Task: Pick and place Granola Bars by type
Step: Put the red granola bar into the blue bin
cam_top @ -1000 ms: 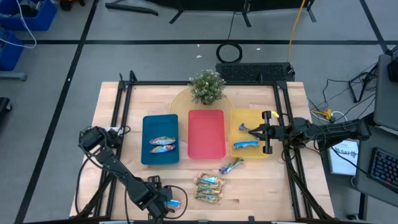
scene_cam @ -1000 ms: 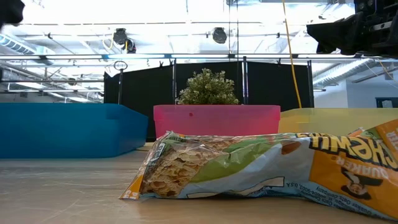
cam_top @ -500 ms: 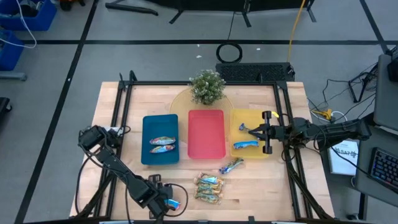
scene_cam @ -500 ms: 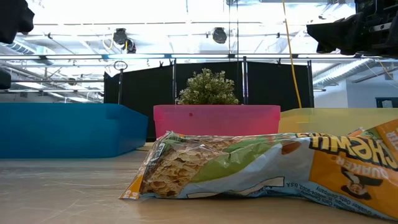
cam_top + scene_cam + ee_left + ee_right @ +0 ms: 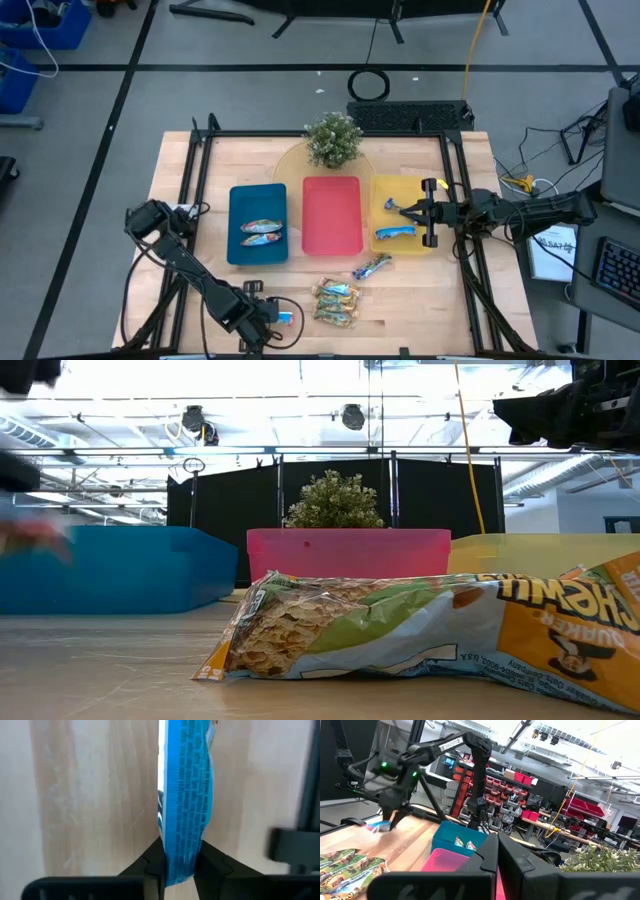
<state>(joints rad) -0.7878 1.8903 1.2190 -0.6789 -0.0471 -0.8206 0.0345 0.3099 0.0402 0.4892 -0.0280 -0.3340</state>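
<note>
**Blue bar pinched at the table's front-left edge**

The left gripper (image 5: 272, 322) has its jaws narrowed onto a shiny blue granola bar (image 5: 186, 795), the wrapper standing on edge between the two dark fingers (image 5: 150, 865) near the front-left of the wooden table (image 5: 420, 300). To finish this step well, I would lift straight up before swinging, keep the pinch firm (foil is slippery and the hold looks to be near one end), and carry it to whichever tray holds its own kind. The yellow tray (image 5: 385, 190) has blue bars in it, so it seems the likely home; the blue tray (image 5: 240, 200) holds two of another kind and the red tray (image 5: 331, 215) looks bare.

The right gripper (image 5: 407, 210) waits over the yellow tray with its jaws pressed together, holding nothing.

Loose bars lie near the table's front middle (image 5: 336, 302). On the nearest wrapper (image 5: 420, 630) in the low view, "CHEWY" can be read in large letters, with a Quaker figure beside it. Fine print on the blue wrapper is not legible.
</note>
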